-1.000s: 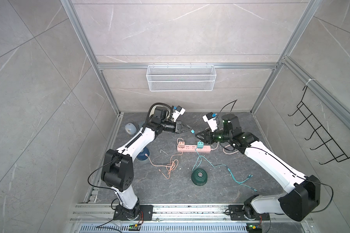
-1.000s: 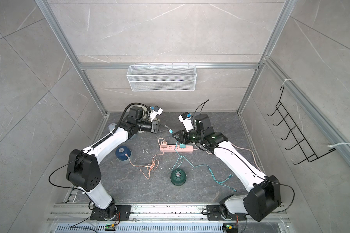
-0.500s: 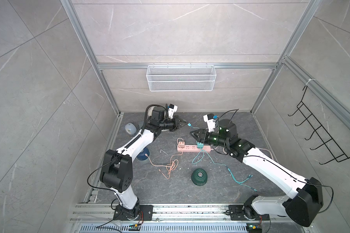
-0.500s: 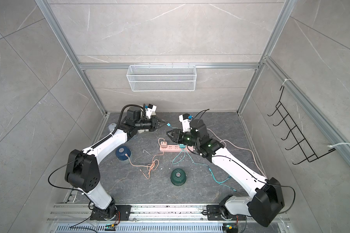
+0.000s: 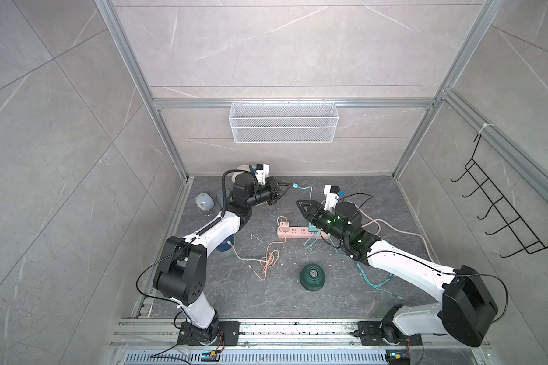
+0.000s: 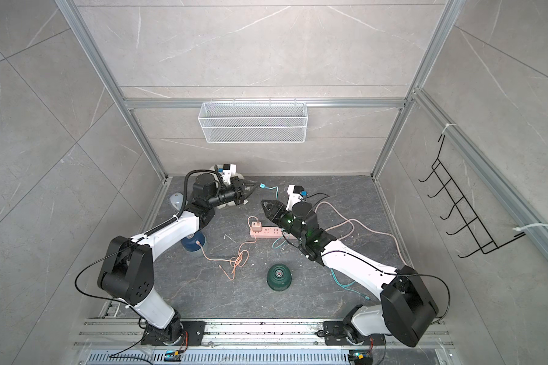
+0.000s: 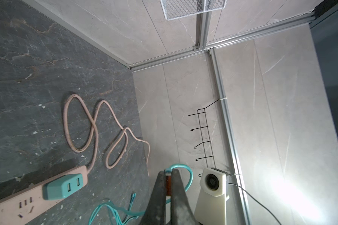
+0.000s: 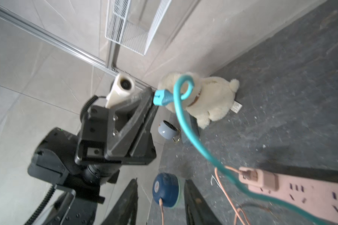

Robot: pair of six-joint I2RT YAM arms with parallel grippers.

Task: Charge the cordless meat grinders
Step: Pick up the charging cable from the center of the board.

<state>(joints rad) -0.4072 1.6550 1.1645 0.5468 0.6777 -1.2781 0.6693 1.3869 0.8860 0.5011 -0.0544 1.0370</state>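
The teal cable plug (image 5: 295, 185) is pinched aloft by the left tool (image 5: 286, 185), the right tool (image 5: 301, 204) is held spread and empty, and the green grinder (image 5: 312, 276), seen uncabled on the desk (image 5: 266, 300), is probably to be connected next.

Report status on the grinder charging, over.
Left gripper shut on teal cable plug, aloft; right gripper open, empty. Green grinder uncabled; pink cable reaches navy grinder. Nothing blocking it.

Pink cable (image 5: 269, 260), teal cable (image 8: 192, 136), power strip (image 5: 293, 233) clutter floor (image 5: 250, 300) behind green grinder (image 5: 312, 276).
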